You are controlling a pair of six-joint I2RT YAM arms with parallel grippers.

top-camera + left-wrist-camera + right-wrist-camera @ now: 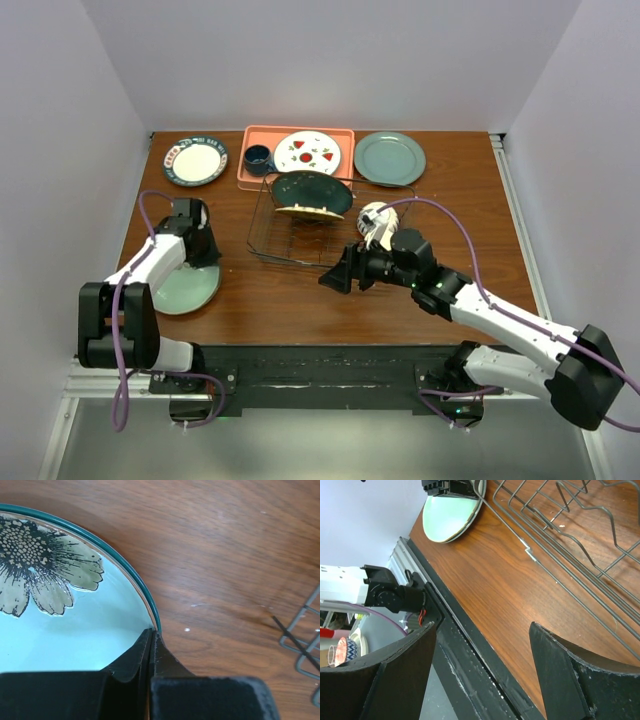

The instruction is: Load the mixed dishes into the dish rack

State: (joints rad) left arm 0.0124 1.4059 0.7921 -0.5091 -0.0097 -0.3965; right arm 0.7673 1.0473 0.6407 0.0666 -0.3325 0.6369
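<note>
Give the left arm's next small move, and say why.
Probably a slight opening of the gripper. The left gripper is shut, empty, at the rim of the flower plate, which rests on the table, and the dish rack stands to its right, so the gripper must open before it can take the plate there.

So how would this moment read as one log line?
left gripper shut, empty, at flower plate rim | right gripper open, empty, by dish rack | teal plate in rack
</note>
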